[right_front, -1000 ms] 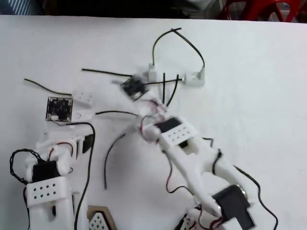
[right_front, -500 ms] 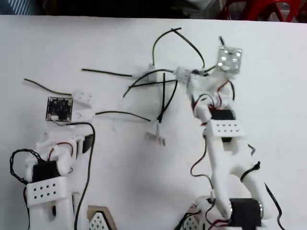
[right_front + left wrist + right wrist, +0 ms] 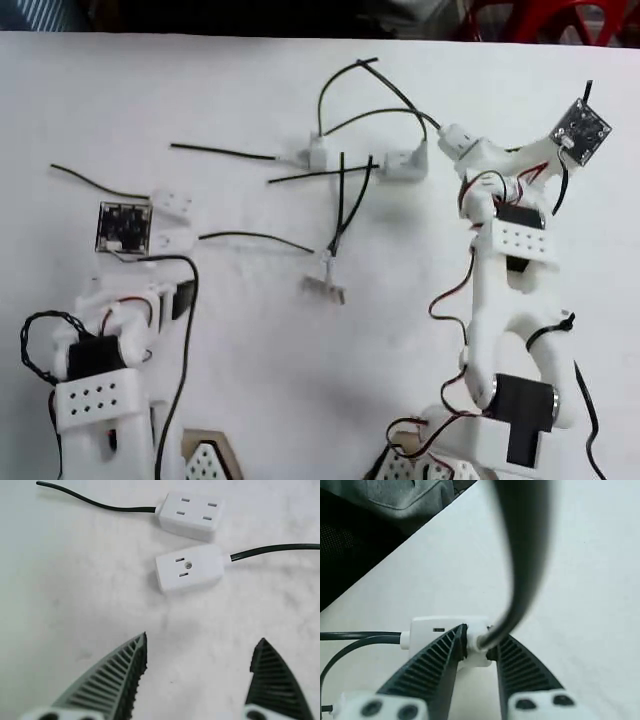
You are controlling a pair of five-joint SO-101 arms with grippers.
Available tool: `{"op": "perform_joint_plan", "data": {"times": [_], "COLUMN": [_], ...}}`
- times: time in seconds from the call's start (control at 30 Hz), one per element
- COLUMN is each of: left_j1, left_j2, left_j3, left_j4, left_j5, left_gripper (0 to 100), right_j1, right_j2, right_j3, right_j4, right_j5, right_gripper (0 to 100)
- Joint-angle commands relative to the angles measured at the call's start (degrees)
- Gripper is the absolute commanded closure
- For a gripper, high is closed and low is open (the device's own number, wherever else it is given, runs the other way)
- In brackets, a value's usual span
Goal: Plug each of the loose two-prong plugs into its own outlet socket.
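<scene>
1. Step in hand, as judged: moving one plug, already seated in its socket, aside to the right. Right hand pinches a white plug by its body, with the black cord arching up, at the far right of the worktop.
2. Left hand is spread, low over the four-slot socket and the grounded socket, well apart from the plug.
3. Next move likely calls for setting the joined plug and socket down, then letting go. The prongs themselves are hidden.

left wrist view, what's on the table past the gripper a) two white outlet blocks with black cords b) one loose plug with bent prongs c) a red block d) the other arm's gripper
a: past the open left gripper lie a four-slot outlet block and a nearer outlet block, both white.
</scene>
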Motion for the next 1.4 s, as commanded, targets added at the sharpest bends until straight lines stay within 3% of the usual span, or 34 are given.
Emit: {"op": "perform_joint_plan", "data": {"times": [0.0,0.23,0.47,0.77,1.1,1.37], "left_j1": [-0.7,-0.7,-0.7,-0.7,-0.7,-0.7], "left_j2": [-1.1,-1.1,-1.1,-1.1,-1.1,-1.1], "left_j3": [0.5,0.8,0.8,0.8,0.9,1.0], "left_j4": [-1.3,-1.4,-1.4,-1.4,-1.4,-1.4], "left_j5": [0.0,0.0,-0.1,-0.1,-0.1,-0.1], "left_gripper": [68,68,68,68,68,68], "right_j1": [0.3,-4.6,-22.1,-36.7,-38.5,-38.4], "right_j2": [-1.1,-9.6,-15.7,-6.4,9.9,14.1], "right_j3": [-5.3,-6.1,-4.6,1.8,-1.2,-1.8], "right_j4": [5.1,17.7,32.9,34.9,31.6,31.6], "right_j5": [-0.4,2.0,15.3,20.6,20.7,20.8], "right_gripper": [85.5,86.9,91.0,87.8,87.9,88.9]}}
